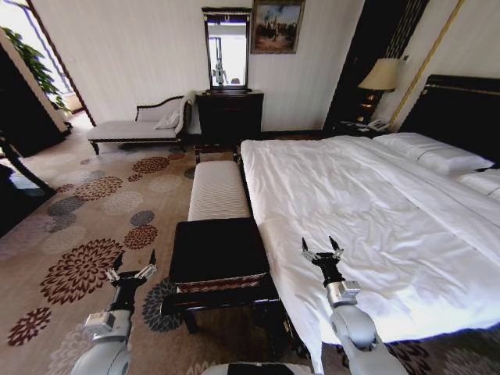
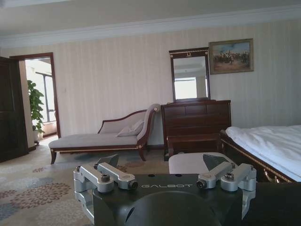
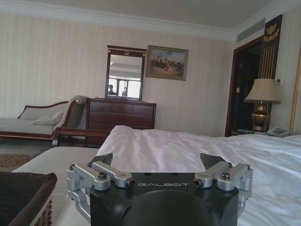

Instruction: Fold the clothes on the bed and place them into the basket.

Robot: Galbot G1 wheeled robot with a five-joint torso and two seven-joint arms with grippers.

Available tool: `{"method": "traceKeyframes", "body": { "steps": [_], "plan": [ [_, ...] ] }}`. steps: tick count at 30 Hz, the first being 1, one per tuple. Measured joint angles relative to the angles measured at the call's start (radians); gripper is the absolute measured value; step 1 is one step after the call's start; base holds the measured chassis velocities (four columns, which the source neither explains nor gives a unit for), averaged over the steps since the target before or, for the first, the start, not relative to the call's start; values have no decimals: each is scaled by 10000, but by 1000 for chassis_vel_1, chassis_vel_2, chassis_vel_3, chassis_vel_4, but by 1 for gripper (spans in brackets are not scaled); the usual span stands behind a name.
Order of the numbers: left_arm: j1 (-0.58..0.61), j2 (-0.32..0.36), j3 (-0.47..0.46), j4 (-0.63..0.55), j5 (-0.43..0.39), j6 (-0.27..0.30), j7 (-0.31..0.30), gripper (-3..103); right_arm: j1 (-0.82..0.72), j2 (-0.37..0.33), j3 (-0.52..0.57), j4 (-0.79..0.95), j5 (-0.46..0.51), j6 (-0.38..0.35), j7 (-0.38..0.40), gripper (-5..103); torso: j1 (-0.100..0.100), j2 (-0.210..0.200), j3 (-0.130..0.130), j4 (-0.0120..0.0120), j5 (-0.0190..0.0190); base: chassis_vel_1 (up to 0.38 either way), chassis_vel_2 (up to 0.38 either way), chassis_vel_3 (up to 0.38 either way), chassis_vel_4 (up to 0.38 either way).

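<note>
While both arms are held low and forward at the foot of the room, the left claw (image 1: 132, 264) is seen above the patterned floral carpet (image 1: 86, 211), just left of the rectangular brown woven wicker basket with a black fabric top (image 1: 217, 251). Its two dark pointed fingers are spread apart, released, with nothing between them. The right claw (image 1: 322, 248) is raised over the near corner of the very large bed with white sheets and duvet (image 1: 367, 219), and its fingers are likewise spread and released.

On the black housing of each claw, the word "GALBOT" is printed in pale letters, readable in the left wrist view (image 2: 167, 186) and in the right wrist view (image 3: 163, 184).

The basket is placed at the foot of the bed, on the near end of the long white striped upholstered bench (image 1: 217, 190) that runs along the bed's end. White pillows (image 1: 437, 152) are laid against the tall black headboard with gold trim (image 1: 461, 105). No garment can be made out on the duvet.

Against the far wall a dark wooden dresser (image 1: 228, 116) is set beneath a framed mirror (image 1: 226, 48), with a gilt-framed painting (image 1: 276, 26) beside it. A white chaise longue (image 1: 141, 125) is placed to its left, and a table lamp with a cream shade (image 1: 381, 76) is stood near the headboard.
</note>
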Motion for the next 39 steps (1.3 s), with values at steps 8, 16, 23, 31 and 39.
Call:
{"method": "traceKeyframes", "body": {
  "steps": [8,16,23,31,39],
  "plan": [
    [-20,2,5,12,0,0,0,100,13,5,-22,-4,6,-11,14,100,0,0,0,0,0,0,0,0,0],
    [-32,6,13,18,-8,0,0,100,23,10,-37,-14,14,-22,21,100,0,0,0,0,0,0,0,0,0],
    [-36,10,19,23,-15,0,0,100,27,13,-43,-19,18,-26,26,100,0,0,0,0,0,0,0,0,0],
    [-38,13,23,27,-21,1,0,100,32,14,-49,-23,22,-32,31,100,0,0,0,0,-1,0,0,0,0],
    [-37,13,24,28,-22,4,-2,100,35,15,-53,-24,27,-37,34,100,0,0,0,0,0,0,0,0,0]
  ]
}}
